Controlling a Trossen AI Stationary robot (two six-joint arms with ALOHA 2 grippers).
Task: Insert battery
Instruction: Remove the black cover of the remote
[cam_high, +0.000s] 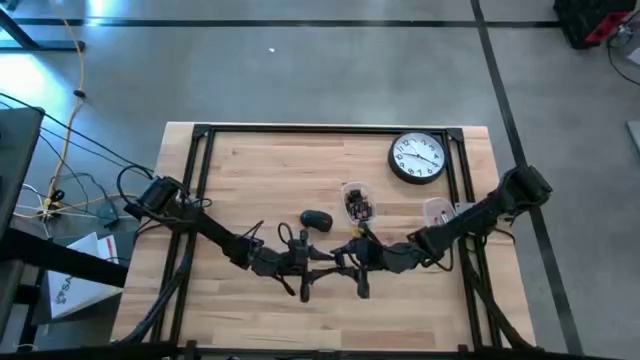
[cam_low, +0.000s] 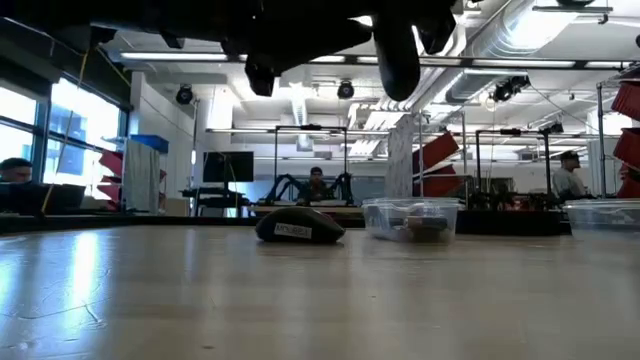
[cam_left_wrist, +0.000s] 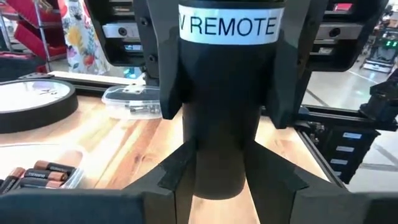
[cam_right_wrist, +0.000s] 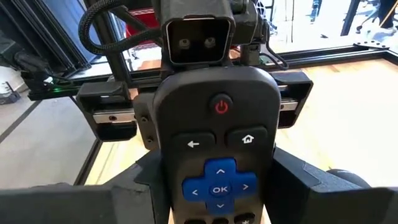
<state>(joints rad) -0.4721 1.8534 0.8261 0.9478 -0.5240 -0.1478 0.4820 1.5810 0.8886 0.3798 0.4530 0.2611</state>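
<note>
Both arms meet over the front middle of the table, sharing 1 remote.

The left gripper (cam_high: 305, 262) and right gripper (cam_high: 352, 258) face each other, and the black remote (cam_right_wrist: 214, 149) is clamped between them, lifted off the wood; each pair of fingers is closed on it. Just behind the right gripper sits the open tub of batteries (cam_high: 357, 203), and behind the left gripper the black computer mouse. Farther back from the right gripper lies the wall clock (cam_high: 417, 158).
</note>
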